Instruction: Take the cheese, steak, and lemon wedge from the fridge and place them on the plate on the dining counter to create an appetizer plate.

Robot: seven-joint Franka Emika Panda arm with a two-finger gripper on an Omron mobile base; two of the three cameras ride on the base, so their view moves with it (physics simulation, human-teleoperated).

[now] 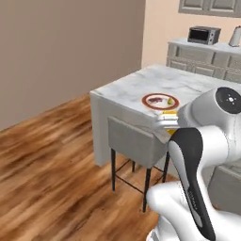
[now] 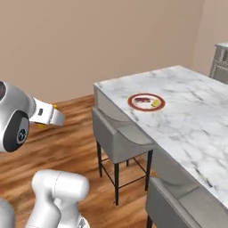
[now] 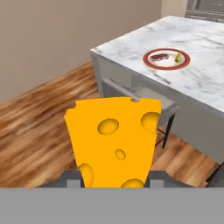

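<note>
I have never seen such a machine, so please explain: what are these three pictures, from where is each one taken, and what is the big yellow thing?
The machine is a white robot arm on a driving base, in a rendered kitchen. Two pictures come from cameras on the base, behind the arm to its left and right. The third comes from a camera on the hand, looking along the gripper.

The big yellow thing is the cheese, clamped in the gripper; it looks huge because it is so close to that camera.

Ahead stands the dining counter of white marble, with grey stools beside it. On it lies the plate, already carrying the steak and the lemon wedge. The cheese is not yet there.
</note>
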